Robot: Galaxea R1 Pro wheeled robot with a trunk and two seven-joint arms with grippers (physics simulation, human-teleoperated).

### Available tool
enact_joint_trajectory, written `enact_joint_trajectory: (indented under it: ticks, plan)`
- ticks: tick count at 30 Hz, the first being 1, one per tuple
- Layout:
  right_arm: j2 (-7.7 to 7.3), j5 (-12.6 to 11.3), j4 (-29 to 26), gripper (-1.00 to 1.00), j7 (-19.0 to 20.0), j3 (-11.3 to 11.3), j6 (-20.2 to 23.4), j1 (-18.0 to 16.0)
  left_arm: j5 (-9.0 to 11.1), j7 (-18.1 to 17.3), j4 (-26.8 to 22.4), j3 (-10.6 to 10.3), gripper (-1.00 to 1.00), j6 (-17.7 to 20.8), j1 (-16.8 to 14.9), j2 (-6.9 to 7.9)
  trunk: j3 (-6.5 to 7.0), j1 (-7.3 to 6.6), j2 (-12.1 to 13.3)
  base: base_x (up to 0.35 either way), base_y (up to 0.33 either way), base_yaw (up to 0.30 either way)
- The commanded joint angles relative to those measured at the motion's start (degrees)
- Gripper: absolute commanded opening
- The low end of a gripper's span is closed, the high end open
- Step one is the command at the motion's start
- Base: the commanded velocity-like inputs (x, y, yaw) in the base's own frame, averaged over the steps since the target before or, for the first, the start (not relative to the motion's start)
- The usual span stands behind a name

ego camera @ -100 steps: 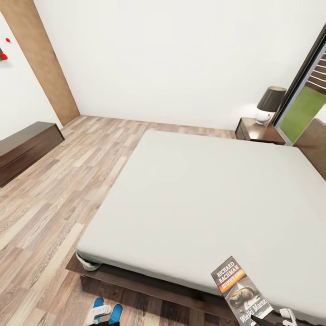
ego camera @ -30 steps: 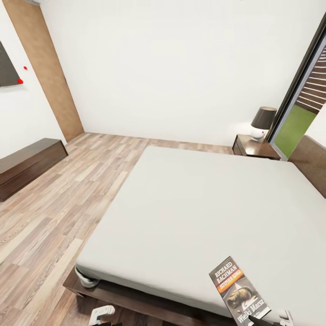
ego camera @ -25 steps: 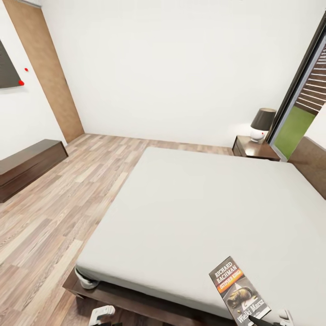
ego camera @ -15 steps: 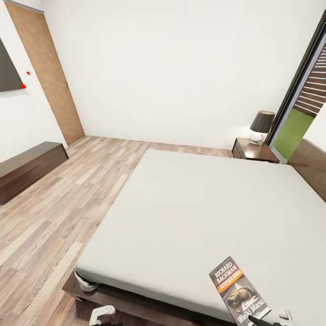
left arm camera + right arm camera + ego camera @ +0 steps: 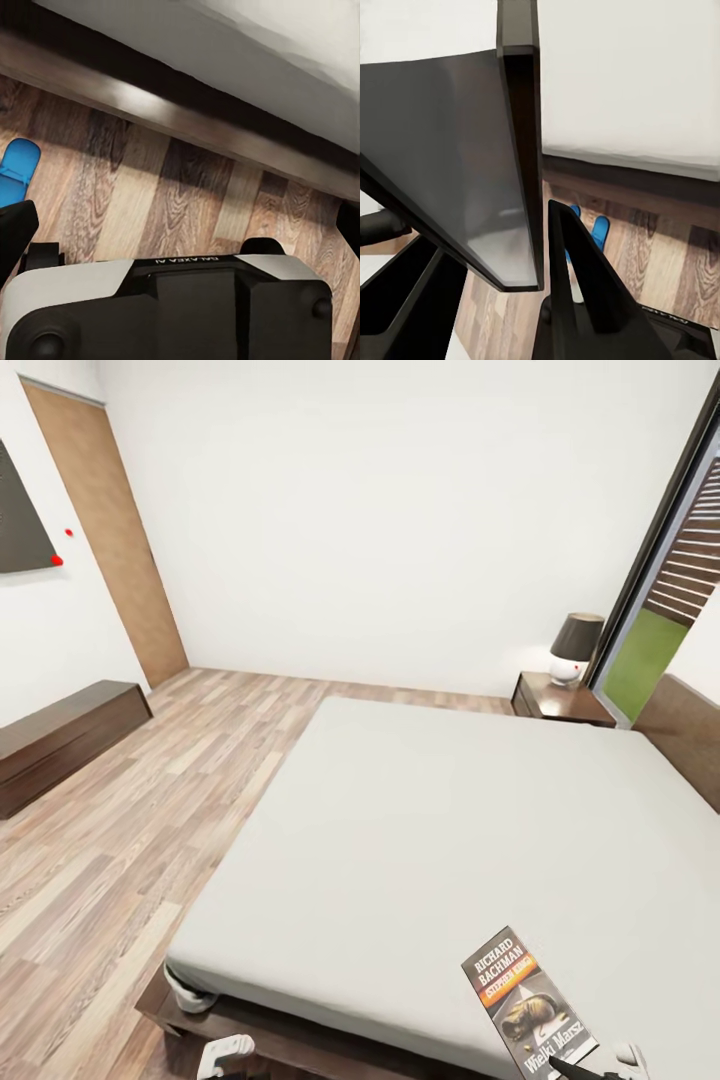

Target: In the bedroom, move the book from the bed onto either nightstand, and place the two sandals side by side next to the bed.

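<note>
Bedroom floor [image 5: 120, 830] flanks the bed [image 5: 450, 830]; right hand [image 5: 540, 247] clamps the book [image 5: 528, 1000]; left hand's [image 5: 180, 225] fingers spread apart.

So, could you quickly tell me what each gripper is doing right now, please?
Left gripper: open, holding nothing, over the wood floor beside the bed frame.
Right gripper: shut on the book.

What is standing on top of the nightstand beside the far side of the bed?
A table lamp with a dark shade and white round base stands on the nightstand. The rest of its glossy top looks bare; whatever sits behind the lamp is hidden.
</note>
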Motion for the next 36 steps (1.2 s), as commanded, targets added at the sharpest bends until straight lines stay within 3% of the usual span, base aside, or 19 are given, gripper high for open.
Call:
enact_joint_trajectory:
  ticks: [1, 36]
  plan:
    - [-0.05, -0.6, 0.0, -1.00, 0.1, 0.4, 0.5, -0.1, 0.4, -0.2, 0.0, -0.5, 1.00, -0.1, 0.0, 0.01, 0.00, 0.03, -0.1, 0.000, 0.000, 0.000]
    - [-0.03, -0.6, 0.0, -1.00, 0.1, 0.5, 0.5, 0.0, 0.4, -0.2, 0.0, -0.5, 1.00, -0.1, 0.0, 0.06, 3.23, 0.03, -0.1, 0.000, 0.000, 0.000]
